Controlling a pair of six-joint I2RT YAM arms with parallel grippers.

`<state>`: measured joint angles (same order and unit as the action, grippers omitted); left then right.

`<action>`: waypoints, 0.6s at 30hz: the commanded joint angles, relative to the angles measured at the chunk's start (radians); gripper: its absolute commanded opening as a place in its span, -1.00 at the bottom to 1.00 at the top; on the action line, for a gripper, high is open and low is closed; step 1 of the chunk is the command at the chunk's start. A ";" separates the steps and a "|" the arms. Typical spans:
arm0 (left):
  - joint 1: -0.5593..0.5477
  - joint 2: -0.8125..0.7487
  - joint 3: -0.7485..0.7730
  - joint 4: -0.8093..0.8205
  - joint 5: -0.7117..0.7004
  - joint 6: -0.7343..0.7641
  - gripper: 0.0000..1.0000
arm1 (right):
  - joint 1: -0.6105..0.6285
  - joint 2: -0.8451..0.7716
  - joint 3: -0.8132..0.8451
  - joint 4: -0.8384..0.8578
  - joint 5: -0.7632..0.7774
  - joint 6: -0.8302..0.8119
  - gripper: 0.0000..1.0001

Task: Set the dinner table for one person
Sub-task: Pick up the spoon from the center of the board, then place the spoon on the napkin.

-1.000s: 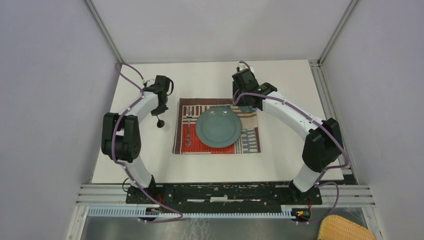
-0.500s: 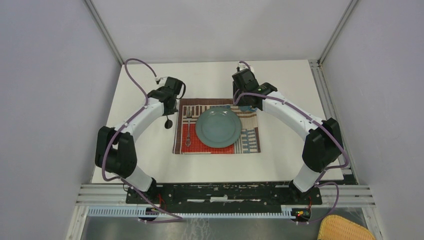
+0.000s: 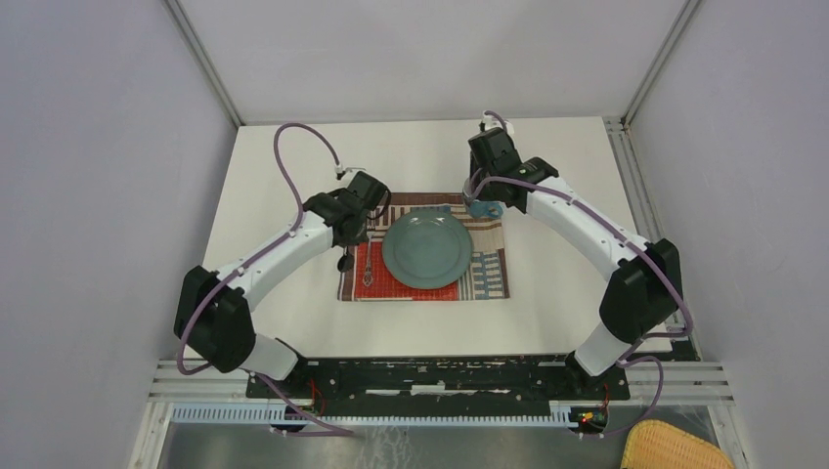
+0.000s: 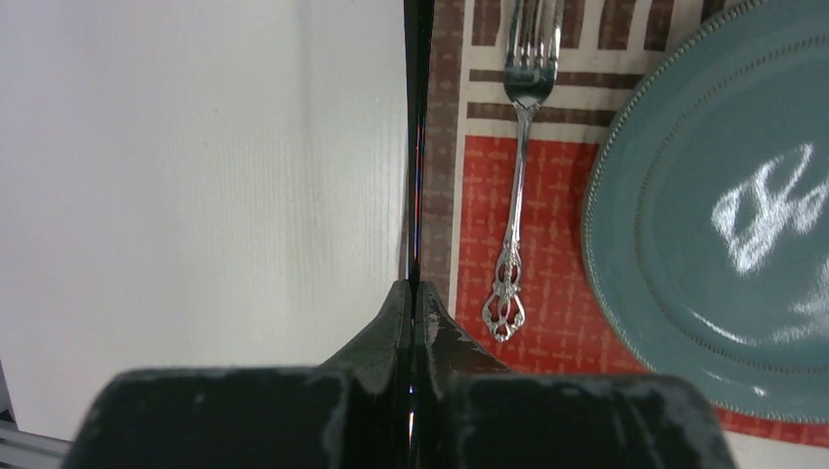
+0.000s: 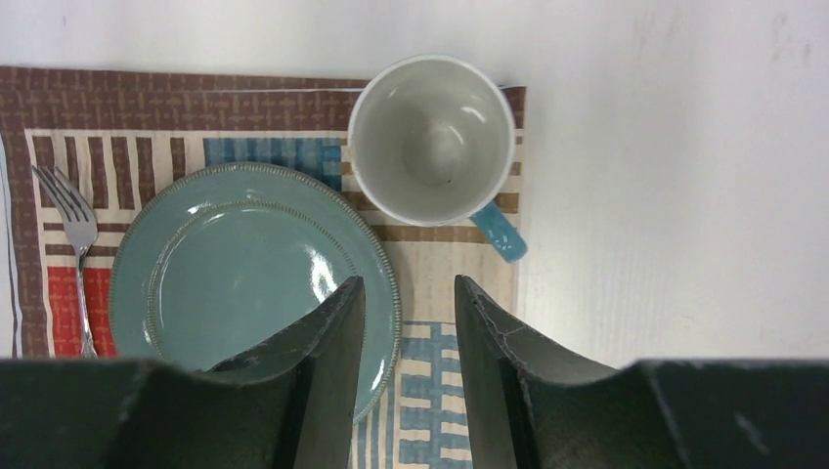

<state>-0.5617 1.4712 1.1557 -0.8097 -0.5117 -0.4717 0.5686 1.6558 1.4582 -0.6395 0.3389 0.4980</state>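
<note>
l gripper (image 4: 412,291) pinches thin black utensil (image 4: 417,147) along placemat (image 4: 442,205) edge, beside fork (image 4: 518,176); r gripper (image 5: 408,298) half spread, empty, near mug (image 5: 432,137) & plate (image 5: 244,269).

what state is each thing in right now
left pincer: shut on the black spoon
black spoon: gripped by its handle, along the placemat's left edge
right pincer: open, empty
mug: upright, empty, on the placemat
plate: empty, flat on the placemat
fork: lying flat on the placemat, left of the plate
placemat: spread flat on the dinner table
</note>
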 commanded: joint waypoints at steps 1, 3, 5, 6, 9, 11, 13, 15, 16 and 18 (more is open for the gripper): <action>-0.049 -0.060 -0.021 -0.025 0.028 -0.063 -0.96 | -0.034 -0.071 0.040 -0.002 0.043 -0.013 -0.10; -0.078 -0.063 -0.028 -0.036 0.035 -0.069 -0.96 | -0.045 -0.082 0.039 -0.006 0.045 -0.013 -0.10; -0.118 -0.066 -0.031 -0.044 0.035 -0.072 -0.96 | -0.054 -0.094 0.038 -0.009 0.050 -0.014 -0.10; -0.137 -0.065 -0.029 -0.052 0.026 -0.080 -0.96 | -0.057 -0.098 0.038 -0.010 0.052 -0.017 -0.10; -0.183 -0.056 -0.015 -0.062 0.035 -0.091 -0.96 | -0.069 -0.106 0.042 -0.012 0.057 -0.024 -0.10; -0.220 -0.042 -0.008 -0.064 0.038 -0.089 -0.96 | -0.078 -0.106 0.050 -0.019 0.054 -0.025 -0.10; -0.252 -0.027 0.002 -0.075 0.024 -0.091 -0.96 | -0.084 -0.109 0.052 -0.020 0.053 -0.024 -0.10; -0.278 -0.020 0.005 -0.080 0.008 -0.096 -0.96 | -0.088 -0.112 0.049 -0.020 0.050 -0.026 -0.10; -0.289 -0.022 0.005 -0.078 0.009 -0.096 -0.97 | -0.088 -0.113 0.049 -0.020 0.049 -0.025 -0.10; -0.309 -0.036 -0.006 -0.056 0.035 -0.088 -0.96 | -0.092 -0.114 0.050 -0.024 0.052 -0.026 -0.10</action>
<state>-0.8368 1.4506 1.1233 -0.8818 -0.4763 -0.5293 0.4850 1.5856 1.4631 -0.6689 0.3679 0.4812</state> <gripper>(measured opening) 0.036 0.451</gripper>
